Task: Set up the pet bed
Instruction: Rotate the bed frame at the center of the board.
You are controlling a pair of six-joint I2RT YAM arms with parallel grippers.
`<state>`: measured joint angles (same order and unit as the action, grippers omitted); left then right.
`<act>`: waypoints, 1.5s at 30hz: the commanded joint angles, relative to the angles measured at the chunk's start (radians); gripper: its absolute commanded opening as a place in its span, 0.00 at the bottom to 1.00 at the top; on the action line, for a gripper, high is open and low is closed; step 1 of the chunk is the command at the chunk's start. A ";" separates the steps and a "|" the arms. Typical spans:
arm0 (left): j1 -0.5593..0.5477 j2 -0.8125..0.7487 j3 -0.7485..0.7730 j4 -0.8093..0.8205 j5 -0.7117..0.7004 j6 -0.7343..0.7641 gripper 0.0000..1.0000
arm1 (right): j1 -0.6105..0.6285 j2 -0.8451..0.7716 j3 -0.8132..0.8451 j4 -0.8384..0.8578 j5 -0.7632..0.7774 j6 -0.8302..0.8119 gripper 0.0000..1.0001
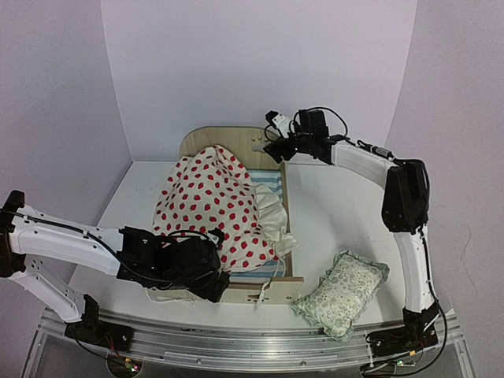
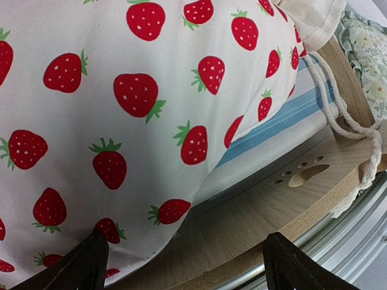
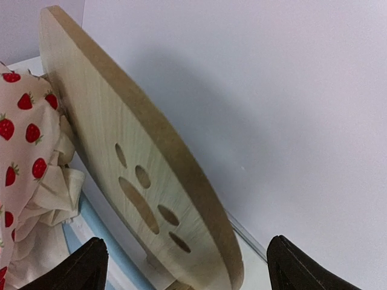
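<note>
The pet bed (image 1: 288,236), light wood with a blue-and-white striped base (image 2: 275,121), stands mid-table. A cream cushion with red strawberries (image 1: 211,201) lies heaped over it, spilling past the left side. My left gripper (image 1: 219,274) is low near the middle of the bed's near edge, open. Its fingers (image 2: 84,266) straddle the cushion's hem (image 2: 121,151) and the footboard (image 2: 290,199) with the paw cutout. My right gripper (image 1: 273,146) is open at the right end of the arched headboard (image 3: 115,139). The fingers (image 3: 91,266) stand on either side of that board's edge, apart from it.
A green floral frilled pillow (image 1: 342,293) lies on the table right of the footboard. A white cord (image 2: 347,124) hangs over the footboard's corner. White walls close in the back and sides, and a metal rail (image 1: 260,339) runs along the near edge.
</note>
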<state>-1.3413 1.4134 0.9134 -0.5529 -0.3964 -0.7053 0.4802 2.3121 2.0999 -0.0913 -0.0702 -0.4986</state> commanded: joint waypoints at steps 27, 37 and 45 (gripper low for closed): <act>0.002 -0.035 -0.137 -0.021 -0.061 -0.026 0.92 | -0.174 0.234 0.270 0.000 -0.866 0.350 0.59; 0.011 -0.026 -0.133 0.013 -0.061 -0.004 0.91 | -0.160 0.403 0.416 0.124 -0.669 0.298 0.94; 0.029 0.037 -0.099 0.028 -0.058 0.036 0.91 | -0.151 0.459 0.432 0.179 -0.681 0.261 0.70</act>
<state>-1.3373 1.3795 0.8252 -0.4351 -0.4438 -0.7225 0.3253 2.7582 2.4816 0.0322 -0.7370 -0.2143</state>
